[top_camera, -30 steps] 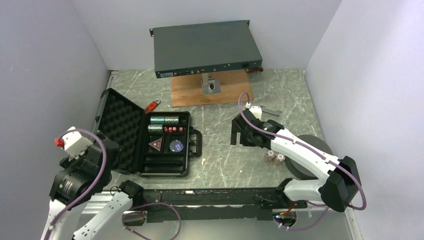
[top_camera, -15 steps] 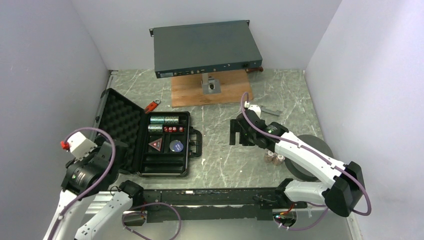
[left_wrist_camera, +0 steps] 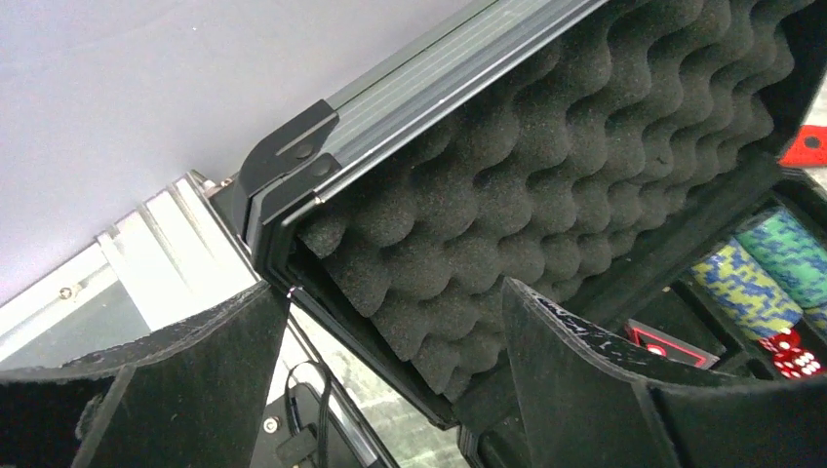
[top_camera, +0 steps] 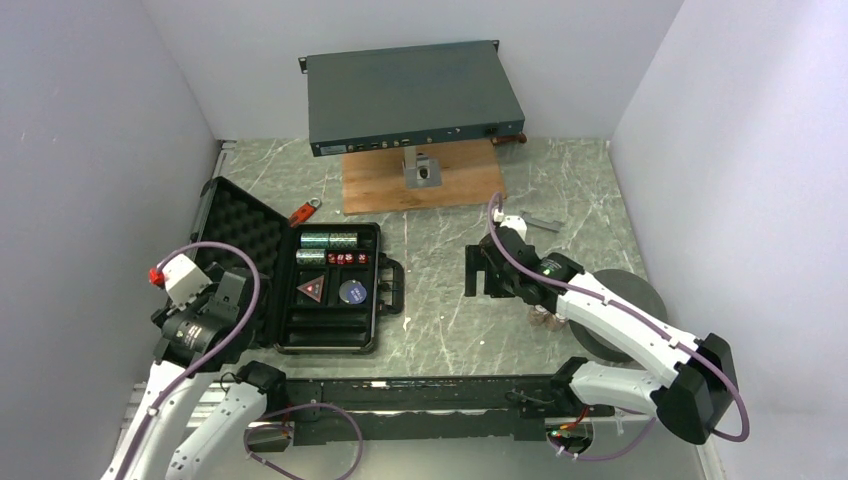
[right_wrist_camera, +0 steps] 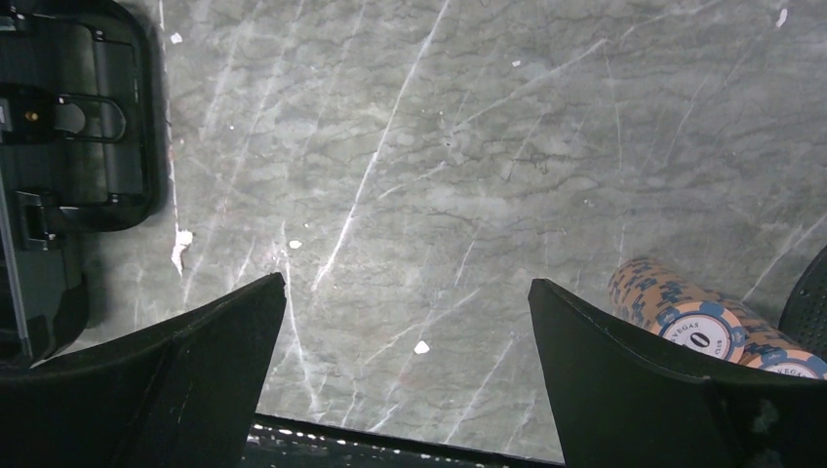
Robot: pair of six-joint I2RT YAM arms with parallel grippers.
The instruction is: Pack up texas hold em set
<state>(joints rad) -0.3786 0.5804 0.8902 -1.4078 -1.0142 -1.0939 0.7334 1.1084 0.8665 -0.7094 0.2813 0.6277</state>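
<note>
Rightward, the left arm has swung in from the table's near corner toward the case, while the right arm has barely shifted. The left gripper now sits at the near edge of the raised lid. In the left wrist view its jaws stand wide apart with nothing between them, and past them lie the lid's egg-crate foam and its metal rim.

The case lies open on the table, left of centre, with its handle facing right. Its nearest slots hold nothing. Behind them sit a red triangle and a blue disc, then red dice and chip stacks lying on their sides along the far edge.

The right gripper hangs above bare table, right of the handle. In the right wrist view its jaws are spread wide and hold nothing. More chips lie on the table just right of its right finger, touching or nearly touching a dark foam ring that the arm partly hides.

Farther back, a red tag lies beside the lid's far corner. Beyond it a wooden board carries a stand holding a grey rack unit.
</note>
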